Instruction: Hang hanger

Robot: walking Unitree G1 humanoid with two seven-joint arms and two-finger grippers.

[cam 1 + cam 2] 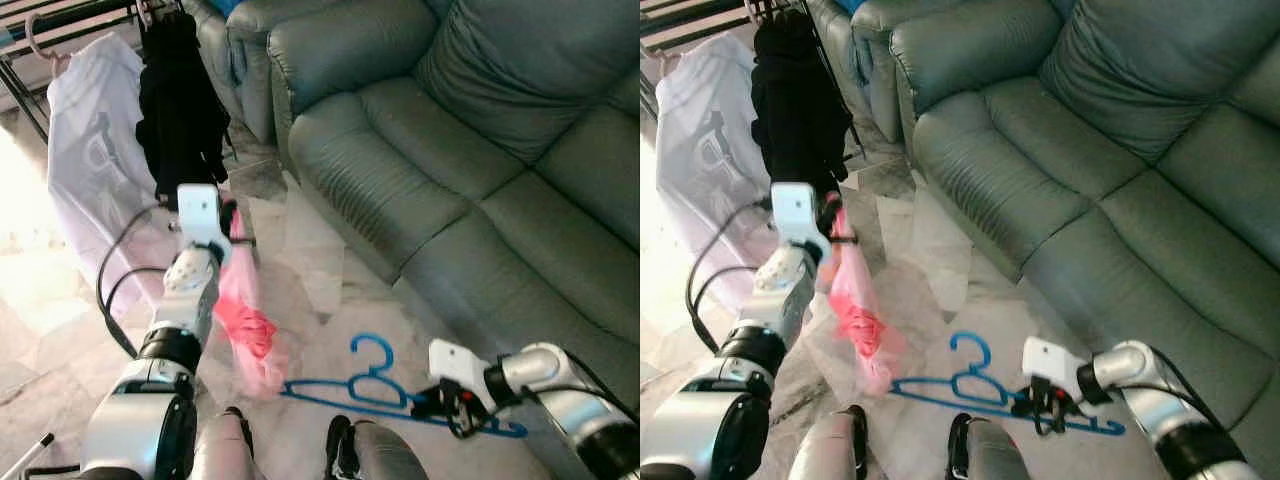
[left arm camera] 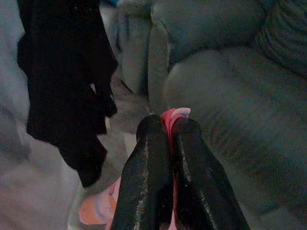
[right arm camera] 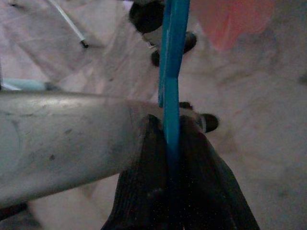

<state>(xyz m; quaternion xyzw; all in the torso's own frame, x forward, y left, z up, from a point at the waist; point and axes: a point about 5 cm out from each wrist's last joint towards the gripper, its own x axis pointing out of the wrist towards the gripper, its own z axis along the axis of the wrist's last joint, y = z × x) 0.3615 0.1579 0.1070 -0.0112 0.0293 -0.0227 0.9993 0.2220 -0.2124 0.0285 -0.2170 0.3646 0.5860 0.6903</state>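
Note:
A blue plastic hanger (image 1: 372,385) lies flat in the air low in front of me, hook pointing away. My right gripper (image 1: 452,408) is shut on its right shoulder; the right wrist view has the blue bar (image 3: 171,96) pinched between the black fingers (image 3: 144,182). My left gripper (image 1: 232,222) is raised and shut on the top of a pink garment (image 1: 250,330) that hangs limp below it. The left wrist view has pink cloth (image 2: 173,115) squeezed between the fingertips. A clothes rack (image 1: 70,20) stands at the far left.
On the rack hang a white shirt (image 1: 95,150) and a black garment (image 1: 180,110). A grey-green leather sofa (image 1: 480,150) takes up the right side. The floor is pale marble (image 1: 320,270). My own legs (image 1: 290,450) show at the bottom.

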